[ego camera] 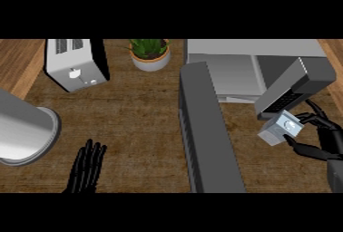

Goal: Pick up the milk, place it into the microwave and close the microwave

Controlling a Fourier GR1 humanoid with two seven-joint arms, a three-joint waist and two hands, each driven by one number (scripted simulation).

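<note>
Curling round the milk (281,128), the right hand (325,141) pinches the small grey carton between thumb below and fingers above, holding it tilted, off the table (134,118), just under the microwave's (268,68) control-panel corner at the right. The microwave door (206,131) stands swung wide open, edge-on down the middle of the view, with the cavity behind it. Left hand (87,166) rests near the lower edge, fingers straight and up, holding nothing; toaster (75,63), potted plant (150,53) sit at the back.
</note>
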